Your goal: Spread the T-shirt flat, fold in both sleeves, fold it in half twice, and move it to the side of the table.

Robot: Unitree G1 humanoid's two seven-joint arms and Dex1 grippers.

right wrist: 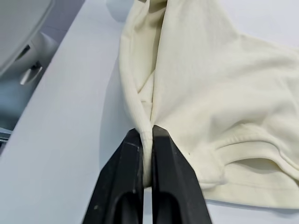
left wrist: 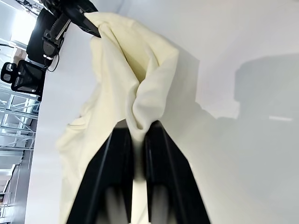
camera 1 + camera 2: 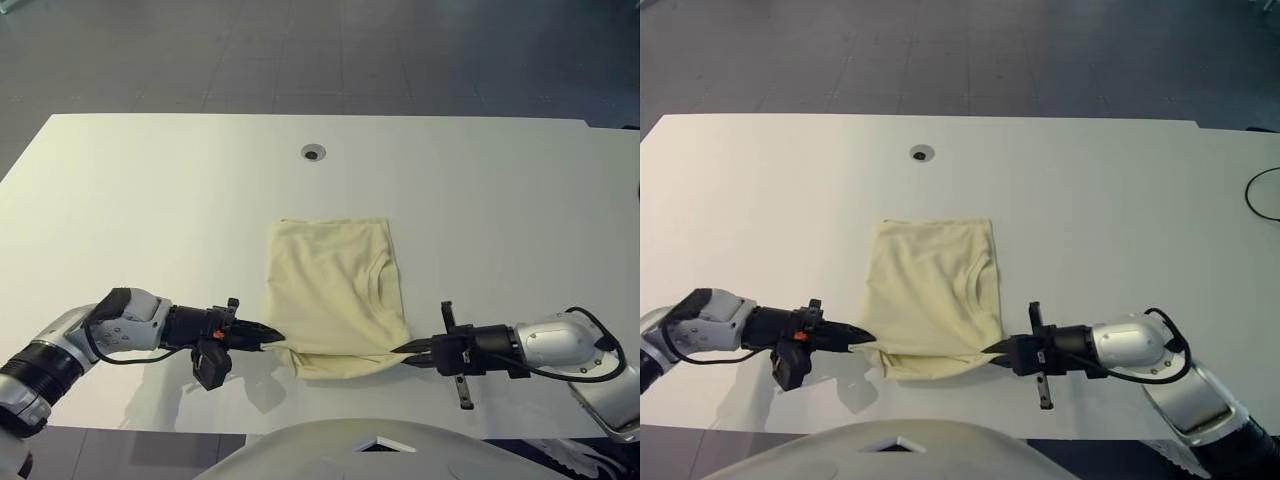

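Shirt (image 3: pixel 335 290) lay on table (image 3: pixel 150 200), centre-front. Left gripper (image 3: pixel 272 340) and right gripper (image 3: pixel 403 350) each clamped a near corner. Best bet was lifting both evenly, taut, landing squarely on far edge.

Plain pale-yellow T-shirt (image 3: pixel 335 290) on a white table (image 3: pixel 150 200); both hands' fingers (image 1: pixel 170 172) black.

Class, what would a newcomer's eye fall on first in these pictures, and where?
A pale yellow T-shirt, folded into a narrow rectangle, lies centred on the white table. The left gripper and right gripper each pinch one of its near corners. Farther back is a small round hole.
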